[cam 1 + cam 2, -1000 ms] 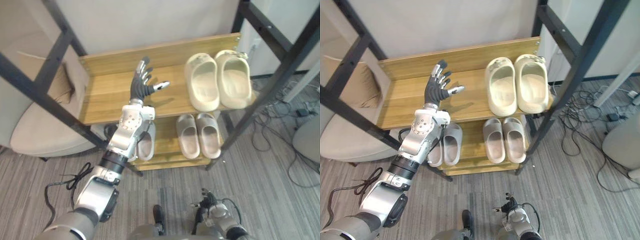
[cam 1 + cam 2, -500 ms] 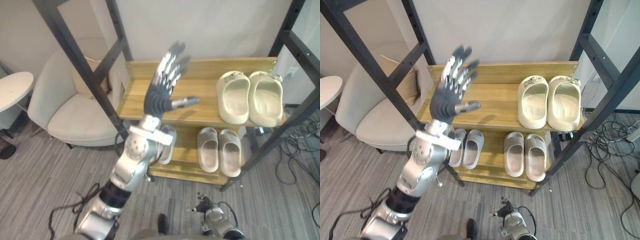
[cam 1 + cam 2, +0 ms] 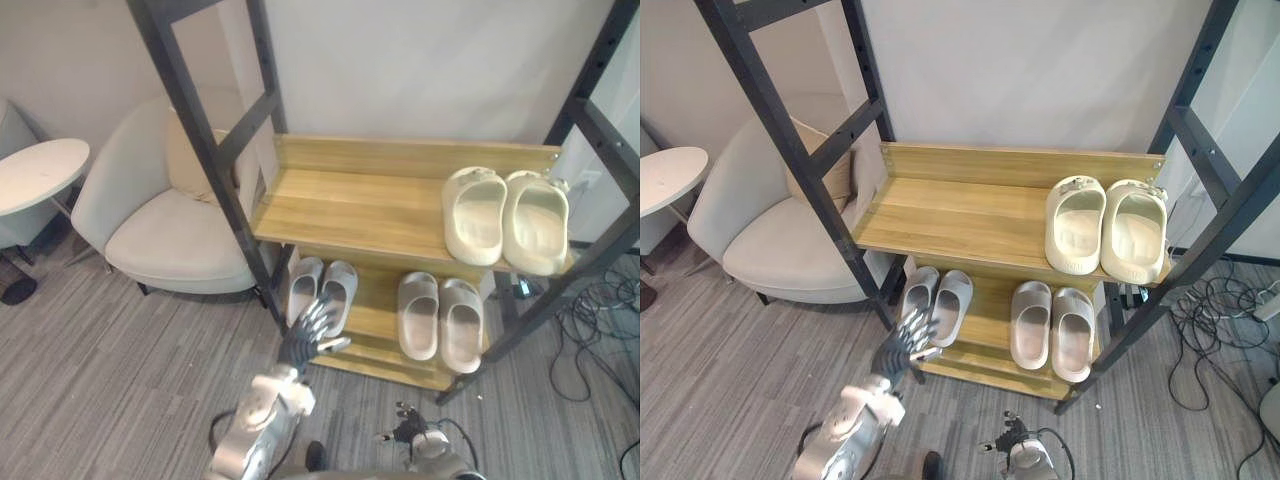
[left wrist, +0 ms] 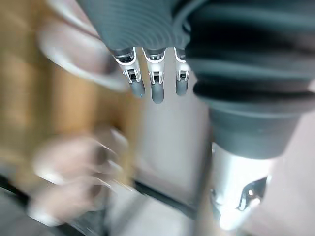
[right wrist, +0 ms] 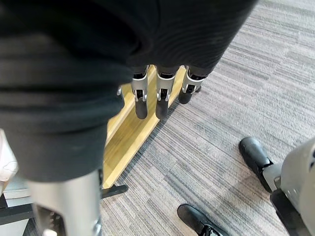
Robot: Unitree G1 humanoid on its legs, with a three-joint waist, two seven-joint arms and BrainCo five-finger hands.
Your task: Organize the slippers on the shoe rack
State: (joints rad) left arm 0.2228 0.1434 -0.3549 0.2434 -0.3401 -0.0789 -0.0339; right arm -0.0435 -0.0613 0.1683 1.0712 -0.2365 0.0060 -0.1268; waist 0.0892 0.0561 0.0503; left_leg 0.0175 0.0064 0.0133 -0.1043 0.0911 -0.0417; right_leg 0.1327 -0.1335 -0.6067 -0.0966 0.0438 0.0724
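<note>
Wooden shoe rack [image 3: 340, 200] looks sorted already: cream slippers [image 3: 475, 215] sit side by side at the right end of the top shelf, grey slippers [image 3: 440, 318] are paired right below them, and a paler grey pair [image 3: 340, 290] sits at the left of that lower shelf. What's new is the left hand [image 3: 308, 335]: a second ago it's up over the top shelf, now it's down low in front of the lower one, fingers spread, holding nothing. The head view swings too, so part of that is camera. Right hand [image 5: 162, 98] hangs over the carpet [image 5: 221, 98], fingers straight, empty. My guess, job's basically done
</note>
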